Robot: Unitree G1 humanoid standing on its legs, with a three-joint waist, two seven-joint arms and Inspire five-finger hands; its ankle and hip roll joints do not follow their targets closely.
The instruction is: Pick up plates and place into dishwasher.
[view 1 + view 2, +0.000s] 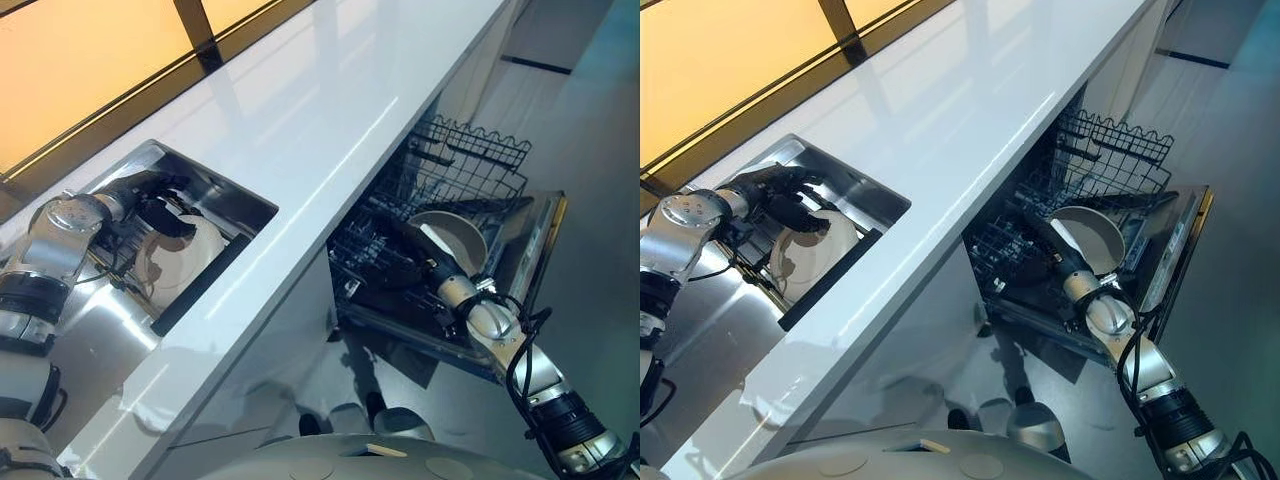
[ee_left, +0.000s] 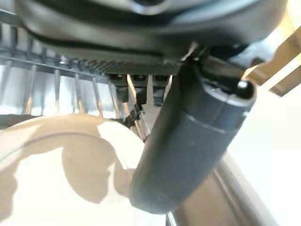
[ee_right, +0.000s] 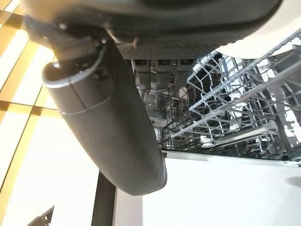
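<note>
The robot's left hand [image 1: 790, 200] reaches into the sink [image 1: 855, 190], dark fingers draped over the rim of a cream plate [image 1: 810, 255] lying face up there; the left wrist view shows the thumb [image 2: 188, 146] lying across the plate's face, but the hand is open, not closed on it, and the fingers behind the rim are hidden. Across the white counter [image 1: 330, 120], the right hand [image 1: 425, 250] is among the wires of the dishwasher rack [image 1: 470, 160], beside a second pale plate [image 1: 455, 240] in the lower basket; whether it grips that plate cannot be told. The step looks like loading one plate while taking up the next. Next, the sink plate must clear the sink wall. The right wrist view shows empty rack tines [image 3: 225, 108] close up.
</note>
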